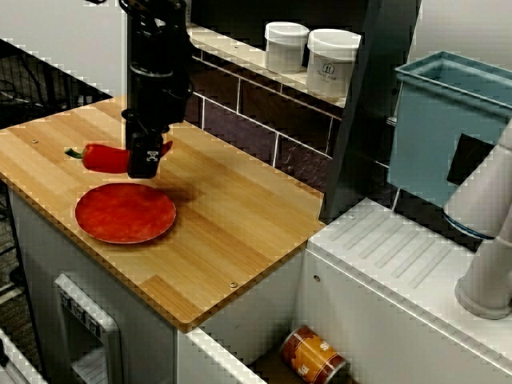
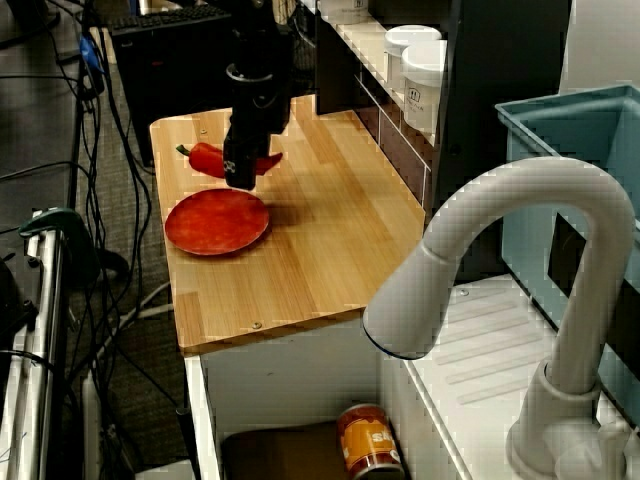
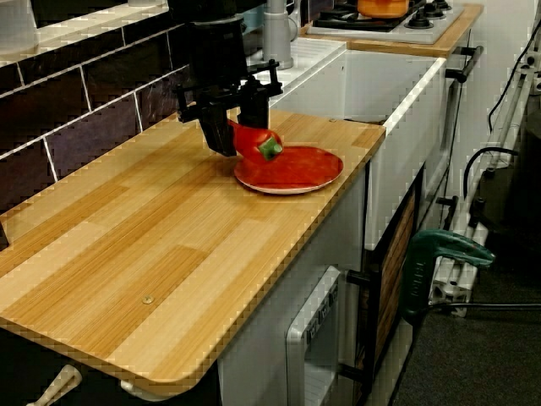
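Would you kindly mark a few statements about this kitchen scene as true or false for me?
The end effector grips a red pepper. True.
The plate is blue. False: it is red.
Two white jars stand on the ledge behind the wooden counter. True.
The can lies on the wooden counter. False: it lies on its side down in the sink.
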Robot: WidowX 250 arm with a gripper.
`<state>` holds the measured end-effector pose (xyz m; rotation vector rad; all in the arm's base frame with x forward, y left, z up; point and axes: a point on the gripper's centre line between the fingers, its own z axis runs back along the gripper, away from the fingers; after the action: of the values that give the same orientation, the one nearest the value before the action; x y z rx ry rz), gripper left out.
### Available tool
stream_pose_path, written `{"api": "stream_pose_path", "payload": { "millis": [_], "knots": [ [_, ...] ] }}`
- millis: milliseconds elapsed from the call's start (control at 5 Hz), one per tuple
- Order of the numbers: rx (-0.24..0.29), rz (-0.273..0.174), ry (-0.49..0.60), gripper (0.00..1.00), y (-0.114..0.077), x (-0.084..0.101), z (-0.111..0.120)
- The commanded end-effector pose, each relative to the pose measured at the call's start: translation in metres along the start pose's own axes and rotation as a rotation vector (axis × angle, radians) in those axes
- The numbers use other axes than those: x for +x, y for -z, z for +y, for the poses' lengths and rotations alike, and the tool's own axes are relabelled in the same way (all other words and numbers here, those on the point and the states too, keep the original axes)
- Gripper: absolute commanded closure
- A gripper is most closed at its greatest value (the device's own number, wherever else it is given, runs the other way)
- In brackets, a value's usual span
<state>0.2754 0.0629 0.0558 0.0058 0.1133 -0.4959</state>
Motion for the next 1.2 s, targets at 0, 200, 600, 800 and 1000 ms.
{"api": "stream_pose_path", "payload": {
  "millis": [0, 200, 600, 800, 1000],
  "knots": [
    [-0.003, -0.077, -0.003, 1.00, -0.020, -0.015, 0.021],
    [-0.017, -0.083, -0.055, 1.00, -0.022, -0.019, 0.040],
    [-0.038, -0.096, -0.152, 1.00, -0.022, -0.026, 0.074],
    [-0.085, -0.074, -0.231, 1.00, -0.017, -0.029, 0.090],
    [-0.118, -0.065, -0.262, 1.00, -0.014, -0.031, 0.098]
  ]
}}
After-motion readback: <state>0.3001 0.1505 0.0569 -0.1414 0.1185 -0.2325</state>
